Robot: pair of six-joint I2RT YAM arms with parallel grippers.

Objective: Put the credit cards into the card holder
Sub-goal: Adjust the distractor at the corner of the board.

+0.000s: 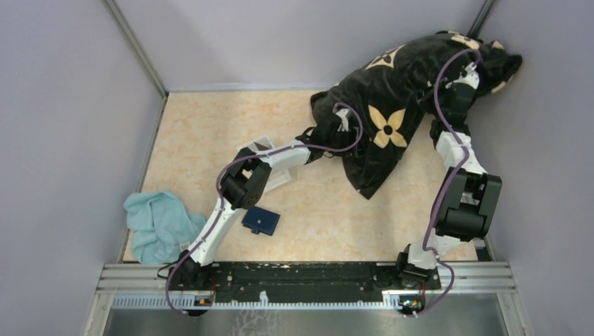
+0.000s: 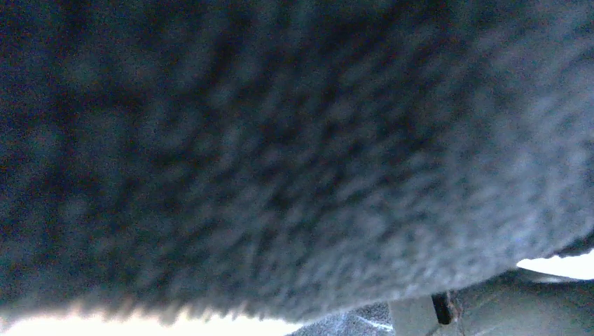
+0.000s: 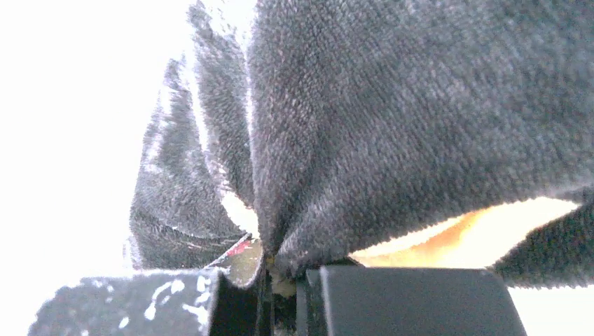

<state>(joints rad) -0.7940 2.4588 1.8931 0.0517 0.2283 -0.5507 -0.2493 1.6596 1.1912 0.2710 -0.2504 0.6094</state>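
Observation:
The navy card holder (image 1: 260, 221) lies shut on the tan table, just right of my left arm's forearm. No credit cards show in any view. A black blanket (image 1: 392, 98) with tan flower shapes covers the far right of the table. My right gripper (image 1: 471, 66) is shut on a bunched fold of this blanket (image 3: 392, 126) in the back right corner, and its dark fingers (image 3: 406, 301) pinch the cloth between them. My left gripper (image 1: 330, 133) is pushed into the blanket's left edge. Dark cloth (image 2: 280, 140) fills the left wrist view and hides the jaws.
A white rectangular tray (image 1: 265, 148) lies partly under my left arm. A crumpled teal cloth (image 1: 157, 224) sits at the near left of the table. Grey walls close in the left, back and right sides.

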